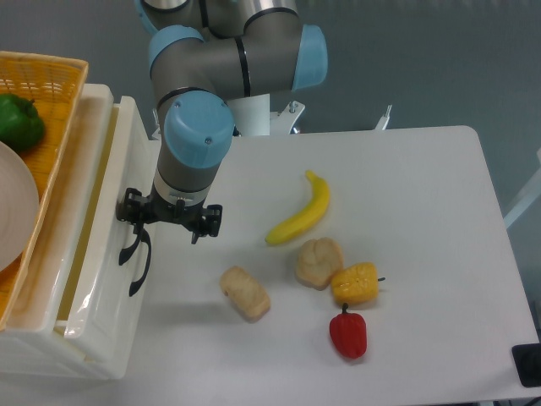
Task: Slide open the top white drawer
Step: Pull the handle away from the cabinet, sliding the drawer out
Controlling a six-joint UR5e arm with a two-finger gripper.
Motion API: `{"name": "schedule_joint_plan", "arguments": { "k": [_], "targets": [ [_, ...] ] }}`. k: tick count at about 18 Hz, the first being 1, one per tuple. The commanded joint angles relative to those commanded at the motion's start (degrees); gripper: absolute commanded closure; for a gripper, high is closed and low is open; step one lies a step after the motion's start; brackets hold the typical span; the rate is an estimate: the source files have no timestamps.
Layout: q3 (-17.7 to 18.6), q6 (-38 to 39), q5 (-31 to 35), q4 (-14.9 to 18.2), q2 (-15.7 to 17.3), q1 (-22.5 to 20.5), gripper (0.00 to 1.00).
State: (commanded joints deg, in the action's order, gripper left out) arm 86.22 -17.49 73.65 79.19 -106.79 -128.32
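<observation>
The white cabinet stands at the table's left edge, seen from above. The top white drawer (125, 148) is slid out a little to the right, with a narrow yellowish gap (91, 211) showing behind its front panel. Its curved black handle (128, 248) sits just below my gripper (167, 225). The gripper points down in front of the drawer with its fingers spread, and the left finger (131, 211) is hooked at that handle. The right finger (205, 223) hangs free over the table. The lower drawer's black handle (142, 269) lies just to the right.
A wicker basket (59, 110) with a green pepper (19, 120) and a plate (13, 216) rests on the cabinet top. On the table lie a banana (303, 216), two bread pieces (245, 293) (319, 261), a yellow pepper (355, 282) and a red pepper (347, 333).
</observation>
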Motion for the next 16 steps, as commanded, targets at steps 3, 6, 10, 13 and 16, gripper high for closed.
{"name": "schedule_joint_plan", "arguments": {
  "k": [3,6,10,13,16],
  "targets": [
    [-0.88,-1.31,0.96,0.0,-0.26,-0.09,0.0],
    [-0.88,-3.07,2.55,0.17,-0.26,-0.26,0.0],
    [-0.88,-3.78,3.07,0.17,-0.26,-0.7,0.0],
    [-0.88,-4.3,3.08,0.17,-0.26,-1.14,0.0],
    [-0.79,-4.57,3.08,0.26,-0.26,-1.67,0.0]
  ]
}}
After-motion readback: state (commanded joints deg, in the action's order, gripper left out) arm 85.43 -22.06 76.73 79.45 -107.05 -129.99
